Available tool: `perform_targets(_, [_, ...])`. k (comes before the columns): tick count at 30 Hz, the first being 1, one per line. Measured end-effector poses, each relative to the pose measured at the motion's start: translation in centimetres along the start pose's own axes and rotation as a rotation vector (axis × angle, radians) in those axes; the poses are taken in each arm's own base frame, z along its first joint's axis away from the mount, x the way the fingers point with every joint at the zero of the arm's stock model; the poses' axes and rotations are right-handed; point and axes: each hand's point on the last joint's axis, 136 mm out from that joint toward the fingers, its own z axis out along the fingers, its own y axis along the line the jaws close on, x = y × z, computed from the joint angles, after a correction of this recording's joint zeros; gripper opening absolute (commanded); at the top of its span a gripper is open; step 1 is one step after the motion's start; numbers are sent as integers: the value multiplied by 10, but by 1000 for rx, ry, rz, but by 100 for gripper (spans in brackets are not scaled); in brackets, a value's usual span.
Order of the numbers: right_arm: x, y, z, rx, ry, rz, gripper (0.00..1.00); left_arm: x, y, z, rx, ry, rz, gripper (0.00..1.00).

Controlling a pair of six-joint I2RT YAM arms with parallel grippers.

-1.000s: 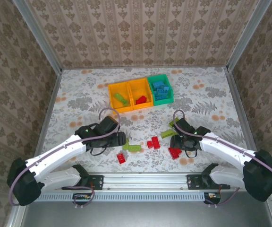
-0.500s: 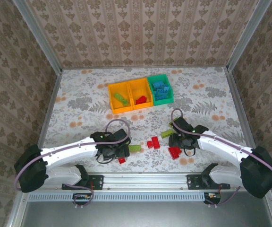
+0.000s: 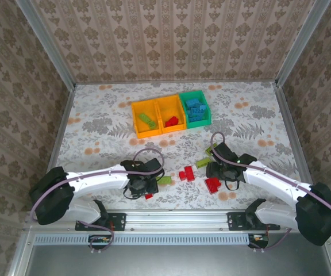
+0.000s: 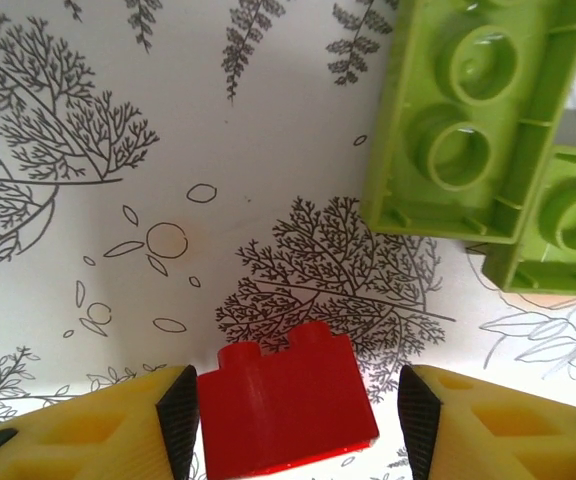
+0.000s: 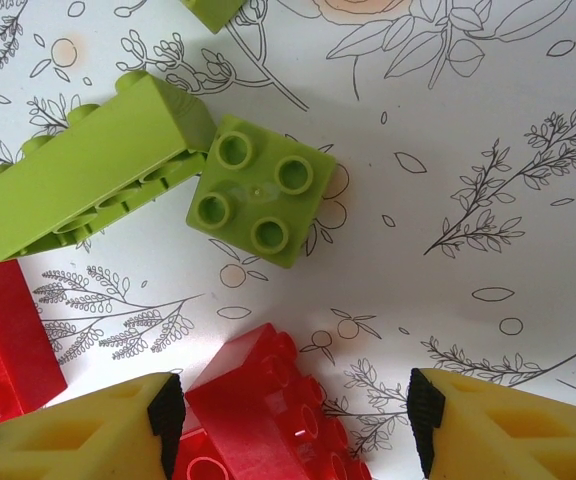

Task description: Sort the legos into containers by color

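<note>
Red lego (image 4: 286, 410) lies between spread left jaws; right jaws spread around red bricks (image 5: 268, 405).

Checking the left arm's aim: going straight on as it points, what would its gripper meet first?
Probably the small red brick sitting inside the open left gripper, though depth is unclear.

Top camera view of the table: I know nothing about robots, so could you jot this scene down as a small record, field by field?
Left orange-yellow bin: a lime green brick
Middle orange-yellow bin: red pieces, count unclear
Green bin: blue bricks
Table: loose red bricks and loose lime green bricks near the arms
Left fingers: open, one on each side of a small red brick
Right fingers: open, a larger red brick between them
</note>
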Motion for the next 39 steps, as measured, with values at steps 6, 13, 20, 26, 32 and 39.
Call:
perform_targets(6, [2,-4,2,5,3,4,65,2,-2,1,4,12,-8,46])
perform_targets(13, [3,-7,3,8,2,10,65,2,-2,1,5,13,-9,32])
perform_targets(20, [1,-7,1,2,-7,9,65,0,1,0,-7,11,1,27])
perform_targets(26, [-1,-5,-2,-11,-22,-3,65,-25,8,-28,-42,-49,18,27])
perform_targets(32, [-2,-4,-7,-31,-45,1,64,-92,-34,-97,58,-227,76,27])
perform_targets(39, [-5,2,-14,-78,-67,5,63,-181,-89,-118,104,-348,197,26])
